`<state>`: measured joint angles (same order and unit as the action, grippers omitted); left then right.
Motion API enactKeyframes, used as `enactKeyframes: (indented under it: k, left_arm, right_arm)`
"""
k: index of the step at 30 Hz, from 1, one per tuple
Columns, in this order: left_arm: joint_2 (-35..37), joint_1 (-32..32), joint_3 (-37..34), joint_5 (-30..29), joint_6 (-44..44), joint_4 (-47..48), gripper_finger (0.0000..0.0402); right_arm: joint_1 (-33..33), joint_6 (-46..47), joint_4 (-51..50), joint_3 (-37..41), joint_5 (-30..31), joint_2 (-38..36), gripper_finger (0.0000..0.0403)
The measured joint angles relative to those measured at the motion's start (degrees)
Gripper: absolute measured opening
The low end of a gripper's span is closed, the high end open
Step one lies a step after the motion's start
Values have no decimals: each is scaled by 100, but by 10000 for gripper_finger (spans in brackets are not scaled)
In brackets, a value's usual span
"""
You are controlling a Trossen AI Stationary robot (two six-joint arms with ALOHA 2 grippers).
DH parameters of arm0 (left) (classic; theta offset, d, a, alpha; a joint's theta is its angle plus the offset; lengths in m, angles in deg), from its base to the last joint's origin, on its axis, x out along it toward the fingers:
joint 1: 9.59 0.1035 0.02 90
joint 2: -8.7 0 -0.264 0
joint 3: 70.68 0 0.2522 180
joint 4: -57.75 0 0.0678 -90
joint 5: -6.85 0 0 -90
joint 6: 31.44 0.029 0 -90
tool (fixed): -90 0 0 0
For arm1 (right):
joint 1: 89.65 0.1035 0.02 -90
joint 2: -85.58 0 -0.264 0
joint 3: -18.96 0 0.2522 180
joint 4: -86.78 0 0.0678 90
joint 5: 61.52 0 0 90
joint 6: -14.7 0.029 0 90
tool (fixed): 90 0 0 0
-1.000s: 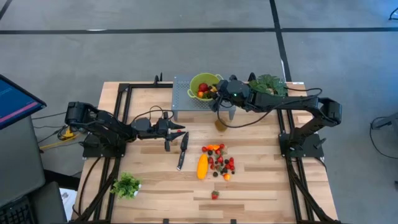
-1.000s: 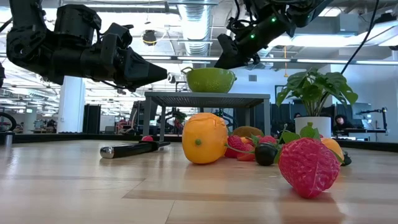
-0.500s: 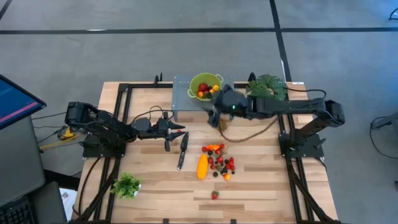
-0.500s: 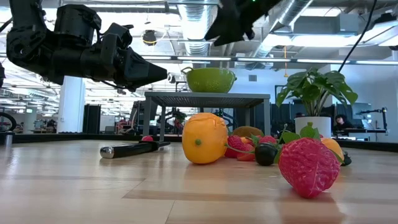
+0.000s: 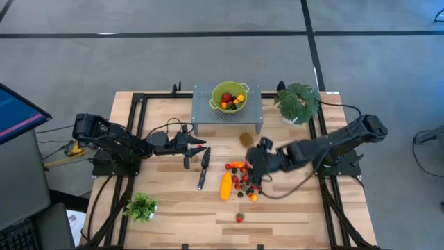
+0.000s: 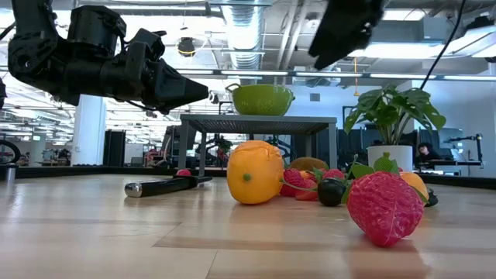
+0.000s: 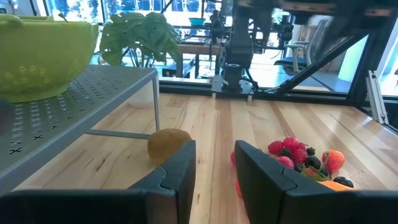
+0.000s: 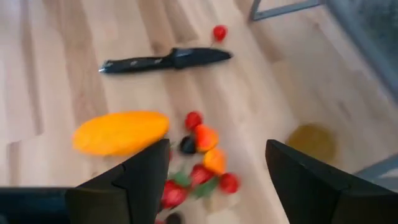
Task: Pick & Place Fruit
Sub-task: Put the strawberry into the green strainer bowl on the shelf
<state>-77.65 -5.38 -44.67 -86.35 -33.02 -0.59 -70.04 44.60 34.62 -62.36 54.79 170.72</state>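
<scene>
While the right tool [image 5: 252,169] hangs over the heap of small fruit [image 5: 246,181] on the counter [image 5: 291,208], its fingers [image 8: 314,177] stand wide apart with nothing between them. Beside the heap lie the long yellow-orange fruit [image 5: 225,185] and, nearer the metal stand [image 5: 201,111], the brown kiwi [image 5: 245,139]; more fruit sits in the green bowl [image 5: 229,96] on that stand. Over by the black-handled knife [image 5: 203,167], the left tool [image 5: 188,144] waits, fingers a narrow gap apart and holding nothing.

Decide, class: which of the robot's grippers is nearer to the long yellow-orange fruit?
Right. The right gripper hangs open above the fruit pile, just beside the long yellow-orange fruit. The left gripper sits farther off, past the knife.
</scene>
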Motion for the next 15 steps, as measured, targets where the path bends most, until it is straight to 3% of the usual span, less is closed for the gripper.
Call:
enactKeyframes:
  k: [8, 15]
  left_arm:
    - [-2, -2, -2, -4, -1, 0, 106]
    - [-2, -1, -1, -28, 1, -1, 106]
  right_arm:
    - [916, 1153, 507, 549, 763, 47, 260]
    - [1370, 1307, 1547, 1149, 826, 48, 260]
